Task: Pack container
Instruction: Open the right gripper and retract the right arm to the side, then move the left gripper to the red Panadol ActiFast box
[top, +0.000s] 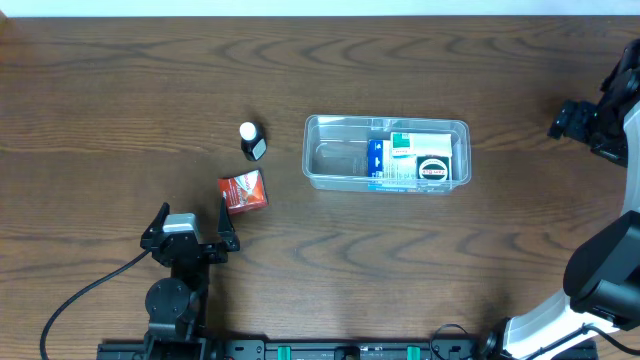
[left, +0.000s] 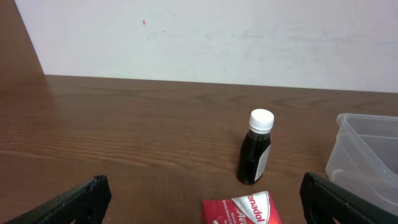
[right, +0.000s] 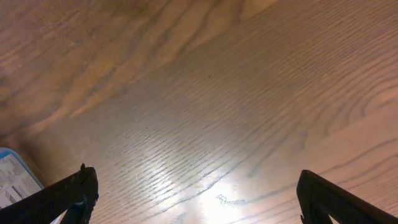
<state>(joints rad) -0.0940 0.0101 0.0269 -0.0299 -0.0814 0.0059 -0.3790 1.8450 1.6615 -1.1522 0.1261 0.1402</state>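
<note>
The clear plastic container (top: 333, 161) lies at mid-table, its corner showing in the left wrist view (left: 365, 155). Its right half holds a blue-and-white box (top: 382, 160) and a white box with a black round mark (top: 433, 168). A dark bottle with a white cap (top: 250, 140) (left: 255, 149) stands left of the container. A red box (top: 243, 191) (left: 242, 210) lies just in front of the bottle. My left gripper (top: 192, 224) (left: 207, 200) is open, just short of the red box. My right gripper (top: 572, 122) (right: 200, 198) hovers open over bare wood, right of the container.
A pale wall rises behind the table's far edge in the left wrist view. A blue box edge (right: 11, 177) shows at the left of the right wrist view. A black cable (top: 85, 290) trails from the left arm's wrist at the front.
</note>
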